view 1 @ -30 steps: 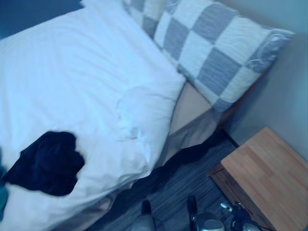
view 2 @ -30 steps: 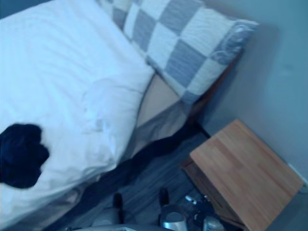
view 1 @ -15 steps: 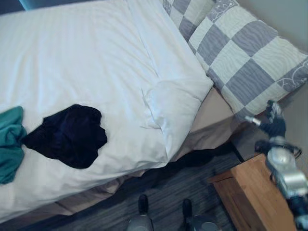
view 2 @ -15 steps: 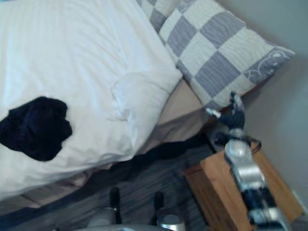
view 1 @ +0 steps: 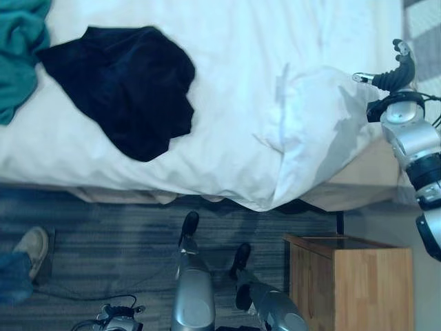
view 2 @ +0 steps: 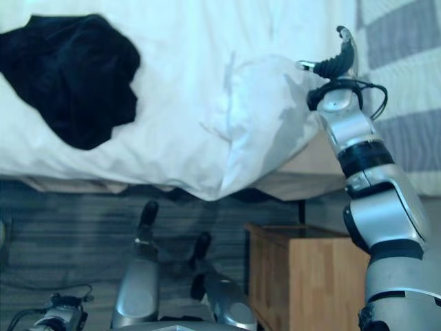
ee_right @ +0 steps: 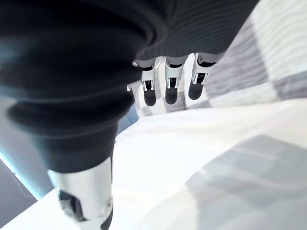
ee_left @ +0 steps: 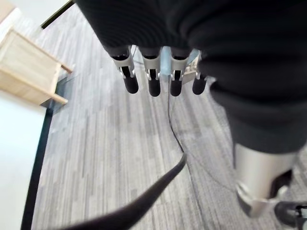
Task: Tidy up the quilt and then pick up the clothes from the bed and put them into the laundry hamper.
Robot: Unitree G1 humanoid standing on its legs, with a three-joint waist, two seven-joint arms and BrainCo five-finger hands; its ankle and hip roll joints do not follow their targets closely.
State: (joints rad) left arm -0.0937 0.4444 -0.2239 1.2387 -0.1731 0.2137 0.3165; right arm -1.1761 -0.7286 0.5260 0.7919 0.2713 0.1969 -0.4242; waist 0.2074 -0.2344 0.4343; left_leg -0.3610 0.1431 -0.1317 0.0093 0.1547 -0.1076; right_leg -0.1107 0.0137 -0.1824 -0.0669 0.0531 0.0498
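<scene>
1. two hands show, both holding nothing: the right hand [view 2: 339, 56] is raised over the white quilt [view 1: 227, 83], fingers [ee_right: 166, 91] straight and relaxed, thumb held apart from them.
2. just under and beside that hand, the quilt's corner is folded back on itself into a thick flap [view 1: 310, 131] that hangs past the bed's edge; beyond the hand lies a grey-and-white checked pillow [view 2: 406, 76].
3. well away from the right hand, across the quilt, a dark navy garment [view 1: 131, 86] lies crumpled near the bed's front edge, and a teal garment [view 1: 19, 52] lies touching its far side, at the edge of the head view.
4. below the right arm, beside the bed, stands a wooden nightstand [view 1: 351, 279] on the grey striped floor [view 1: 103, 234].
5. the left hand [ee_left: 151, 79] hangs low over that floor, fingers straight and loose.
6. near it, at the floor's edge, a person's shoe [view 1: 27, 245] and trouser leg show.
</scene>
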